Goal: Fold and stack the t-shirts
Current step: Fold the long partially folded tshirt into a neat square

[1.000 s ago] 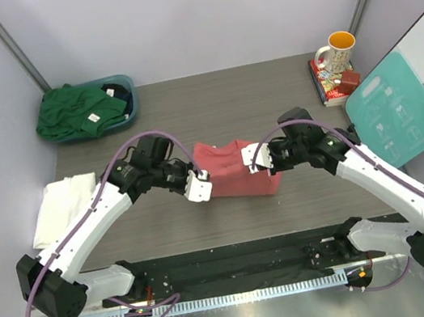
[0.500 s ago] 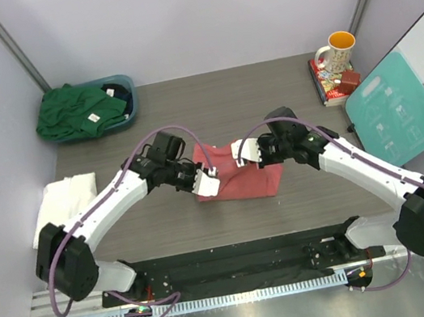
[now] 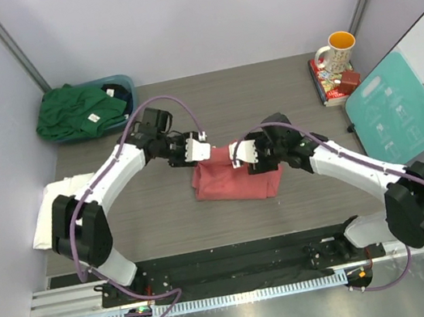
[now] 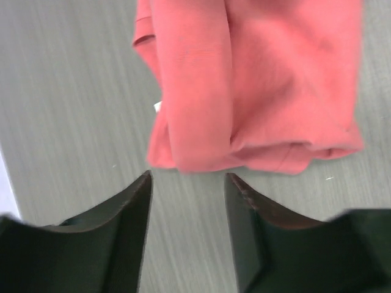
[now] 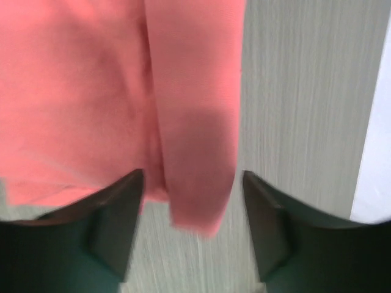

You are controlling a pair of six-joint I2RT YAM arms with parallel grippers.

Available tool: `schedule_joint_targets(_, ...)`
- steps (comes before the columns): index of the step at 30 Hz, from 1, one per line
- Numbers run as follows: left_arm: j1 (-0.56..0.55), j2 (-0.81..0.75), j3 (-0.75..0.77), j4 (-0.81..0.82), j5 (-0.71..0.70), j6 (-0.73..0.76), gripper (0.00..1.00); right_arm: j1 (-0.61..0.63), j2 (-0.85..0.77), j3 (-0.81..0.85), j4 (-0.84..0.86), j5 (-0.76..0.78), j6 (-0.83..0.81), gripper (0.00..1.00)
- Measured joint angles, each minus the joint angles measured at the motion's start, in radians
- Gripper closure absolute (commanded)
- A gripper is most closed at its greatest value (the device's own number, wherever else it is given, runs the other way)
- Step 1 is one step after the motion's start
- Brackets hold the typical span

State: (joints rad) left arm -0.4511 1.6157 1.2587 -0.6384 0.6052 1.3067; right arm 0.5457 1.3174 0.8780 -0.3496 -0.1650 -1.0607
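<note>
Across the table (image 3: 283, 93), the coral-red shirt (image 3: 237, 183) lies folded mid-table, the white shirt (image 3: 60, 203) waits flat at the left edge, the green shirt (image 3: 73, 113) is heaped in the far-left tub (image 3: 123, 84), and the left claw (image 3: 198, 149) and right claw (image 3: 241, 153) hover wide and empty over the coral fold, apparently letting it settle.

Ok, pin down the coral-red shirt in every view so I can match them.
Top external: coral-red shirt lies folded, mid-table.
Left wrist: shirt fills the upper middle and right.
Right wrist: shirt fills the upper left and centre.
Shared landmark: grey wood-grain table beneath it.
</note>
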Motion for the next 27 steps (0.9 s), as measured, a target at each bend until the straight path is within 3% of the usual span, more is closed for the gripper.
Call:
schedule_joint_targets(5,0.019,0.022,0.015,0.031,-0.008,-0.014,0.43,0.005,0.067,-0.103,0.251,0.14,0.013,0.19)
schedule_joint_targets(9,0.02,0.027,-0.025,0.153,-0.032,-0.048,0.5,0.014,0.122,-0.165,0.458,0.27,0.017,0.23)
schedule_joint_targets(13,0.021,0.026,-0.086,0.256,-0.044,-0.079,0.53,0.016,0.137,-0.164,0.544,0.331,0.032,0.25)
schedule_joint_targets(15,0.021,0.024,-0.098,0.273,-0.038,-0.084,0.6,0.003,0.138,-0.124,0.503,0.331,0.084,0.25)
schedule_joint_targets(17,0.021,0.021,-0.101,0.283,-0.027,-0.074,0.75,-0.043,0.159,-0.016,0.372,0.254,0.197,0.23)
schedule_joint_targets(18,0.02,0.019,-0.101,0.287,-0.019,-0.063,0.99,-0.082,0.174,0.058,0.292,0.193,0.255,0.22)
schedule_joint_targets(22,0.011,0.018,-0.099,0.294,0.001,-0.011,1.0,-0.218,0.193,0.242,0.109,-0.017,0.447,0.13)
schedule_joint_targets(27,-0.007,0.059,-0.048,0.295,0.011,0.069,1.0,-0.277,0.21,0.255,-0.125,-0.209,0.542,0.08)
